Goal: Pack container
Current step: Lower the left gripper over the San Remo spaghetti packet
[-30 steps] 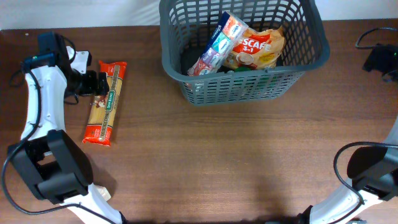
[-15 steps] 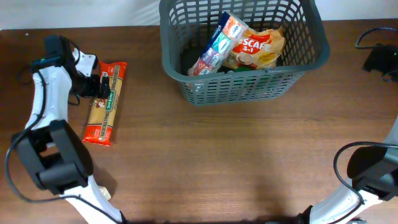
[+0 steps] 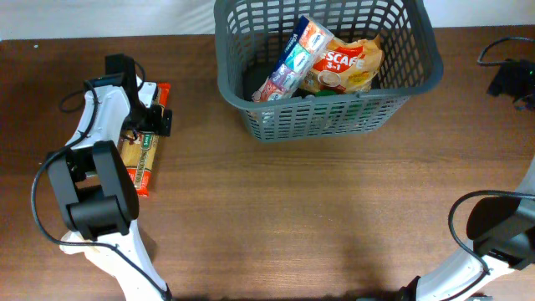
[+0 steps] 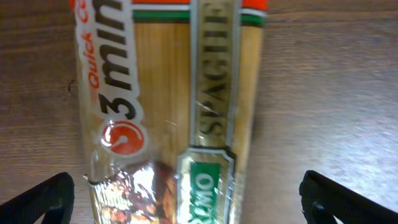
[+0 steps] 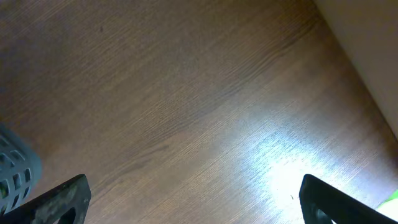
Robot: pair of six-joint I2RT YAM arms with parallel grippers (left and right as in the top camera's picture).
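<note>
The dark grey slotted basket point(image 3: 326, 119) stands at the top middle of the table. It holds a blue and white packet point(image 3: 292, 60) and a yellow 3-in-1 coffee bag point(image 3: 344, 63). A long spaghetti packet point(image 3: 136, 163) lies flat on the table at the left. My left gripper point(image 3: 155, 117) is open over its upper half. In the left wrist view the packet point(image 4: 168, 106) fills the frame between my spread fingers point(image 4: 186, 202). My right gripper point(image 3: 512, 82) is at the far right edge, open and empty point(image 5: 193, 199) above bare wood.
The black cable point(image 3: 493, 48) at the far right is part of my right arm. The right wrist view shows a corner of the basket point(image 5: 12, 171) at lower left and the table's edge against a pale wall point(image 5: 373, 37) at upper right.
My left gripper has moved right, from beside the spaghetti packet's left side to over its upper half. The right arm and the basket have not moved.
</note>
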